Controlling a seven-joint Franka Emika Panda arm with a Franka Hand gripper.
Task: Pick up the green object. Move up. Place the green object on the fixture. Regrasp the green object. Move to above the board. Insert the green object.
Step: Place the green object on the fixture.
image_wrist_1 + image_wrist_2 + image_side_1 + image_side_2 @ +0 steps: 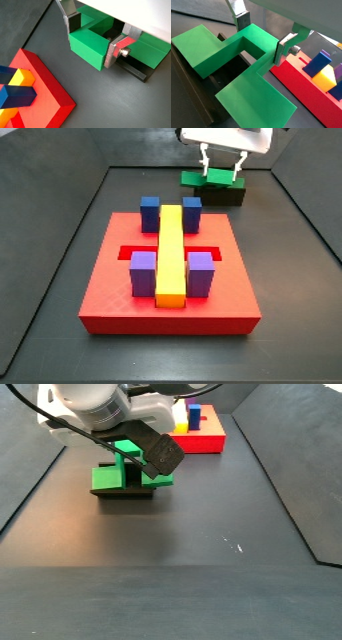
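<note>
Dark surface [201, 574] carries the fixture [225, 196] at upper right, green object [210, 178] resting on it, claw [221, 170] closed on the object; regrasp and insertion into board [120, 298] remain.

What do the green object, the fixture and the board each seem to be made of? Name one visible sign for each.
Green object, under the gripper: likely plastic, with flat, evenly coloured matte faces and crisp edges.
Fixture: dark grey-black, dull; hard plastic or coated metal, cannot tell which.
Board: probably plastic, uniform red with a faint sheen and sharp recess edges.
</note>
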